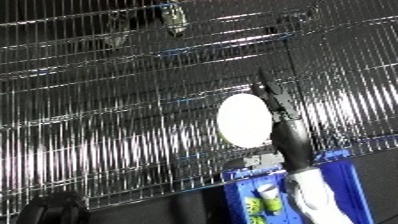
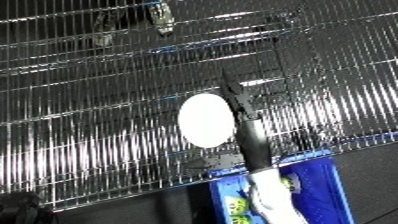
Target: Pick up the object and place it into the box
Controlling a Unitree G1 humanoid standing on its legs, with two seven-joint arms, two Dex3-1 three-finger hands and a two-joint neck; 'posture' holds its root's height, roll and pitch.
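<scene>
Nearest the camera, at the lower edge, sits a blue plastic bin [image 2: 322, 186] with straight walls; small packets with green and yellow print [image 1: 264, 198] lie inside it. A glossy white forearm [image 1: 315, 197] rises out of the frame's bottom over the bin and narrows into the black right robot hand [image 1: 282, 116], whose slim dark fingers reach upward along the right edge of a smooth, matte white oval object [image 2: 205, 120]. The fingers lie against that edge and seem to clasp the object, though the far side of the grip is hidden. The object is held up in front of a wire shelf [image 1: 107, 130], above and to the left of the bin. The shelf is made of thin, shiny metal rods set close in parallel rows, catching bright glints of light. Farther back, on an upper wire level, a small dark item [image 1: 174, 19] lies blurred and hard to name.
</scene>
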